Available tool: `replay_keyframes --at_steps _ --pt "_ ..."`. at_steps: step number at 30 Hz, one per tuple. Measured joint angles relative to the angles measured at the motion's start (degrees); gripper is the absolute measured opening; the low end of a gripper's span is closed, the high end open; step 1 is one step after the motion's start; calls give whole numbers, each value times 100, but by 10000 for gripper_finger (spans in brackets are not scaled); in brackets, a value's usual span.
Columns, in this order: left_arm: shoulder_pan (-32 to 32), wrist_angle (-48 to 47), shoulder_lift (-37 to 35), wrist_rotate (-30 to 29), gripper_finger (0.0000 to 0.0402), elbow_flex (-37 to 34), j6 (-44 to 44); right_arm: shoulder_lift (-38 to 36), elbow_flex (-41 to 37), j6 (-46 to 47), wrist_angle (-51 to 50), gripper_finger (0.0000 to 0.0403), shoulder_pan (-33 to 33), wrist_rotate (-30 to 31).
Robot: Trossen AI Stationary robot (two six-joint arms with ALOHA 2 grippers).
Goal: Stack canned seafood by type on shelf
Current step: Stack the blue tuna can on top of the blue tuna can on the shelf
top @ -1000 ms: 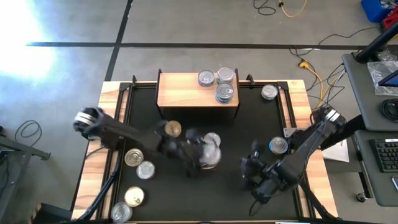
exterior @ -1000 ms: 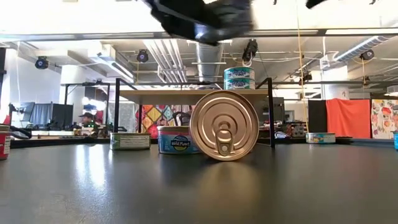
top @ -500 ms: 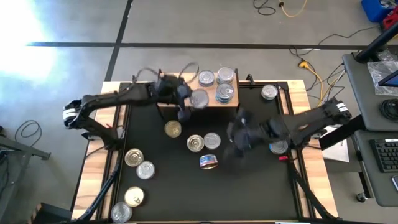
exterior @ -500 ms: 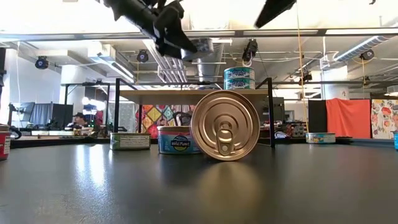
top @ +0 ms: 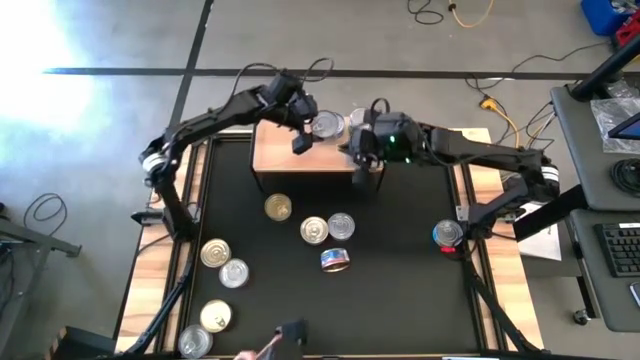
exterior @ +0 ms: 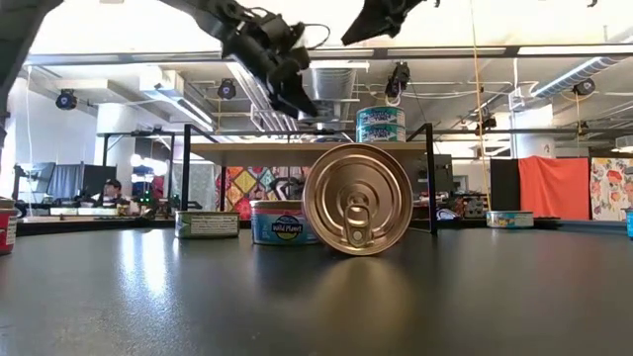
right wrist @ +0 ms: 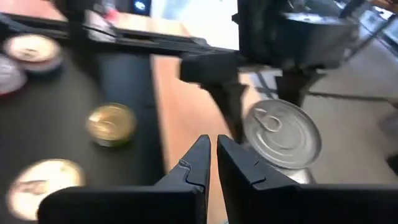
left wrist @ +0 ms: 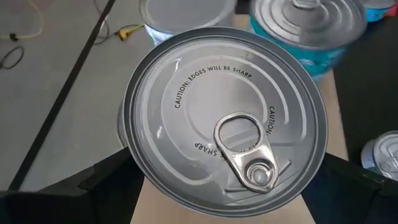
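The shelf [top: 300, 155] is a light-wood board at the table's far edge. My left gripper [top: 305, 130] is over its middle, shut on a silver-lidded can [left wrist: 227, 118]. Beside it on the shelf stand another silver can [left wrist: 186, 12] and a stack of teal-labelled cans [exterior: 381, 124]. My right gripper [right wrist: 211, 152], shut and holding nothing, hovers over the shelf's right half [top: 365, 160], pointing toward the held can [right wrist: 283, 134]. Loose cans rest on the black table on their bases. One can [top: 335, 260] lies on its side, its gold end [exterior: 357, 200] facing the low camera. My left gripper pinches the silver-lidded can by its side wall, one finger [left wrist: 106, 183] on each side at opposite points of the rim [left wrist: 134, 155]. The fingers come from above, pointing down. The can is level with its pull-tab lid up, over the shelf board; whether its base touches the board I cannot tell.
Gold and silver cans sit mid-table [top: 314, 230] and at the near left [top: 222, 262]. A blue can [top: 448, 235] and a silver one [top: 432, 148] stand on the right. The two arms are close together over the shelf. A small dark object [top: 290, 330] shows at the near edge.
My left gripper has carried the silver can up from the middle of the table to the far edge and now has it over the shelf. My right gripper has swung from the near right of the table toward the far edge, ending over the shelf's right half.
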Motion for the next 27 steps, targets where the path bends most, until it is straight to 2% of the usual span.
replay_keyframes --at_steps 4,10,17,21,27 --pt "116 -292 533 215 347 609 215 240 0 -133 166 22 -540 -28" --pt "282 -887 1049 431 347 1363 484 494 -2 -258 261 22 -1237 -925" --pt "330 -732 1188 598 347 1468 320 771 -2 -583 604 22 -1626 -1635" --pt "321 -707 1154 173 347 1462 -188 840 -2 -694 658 22 -1716 -1662" --pt "151 -686 1152 -170 347 1442 -416 834 -2 -1069 710 22 -1719 -1612"
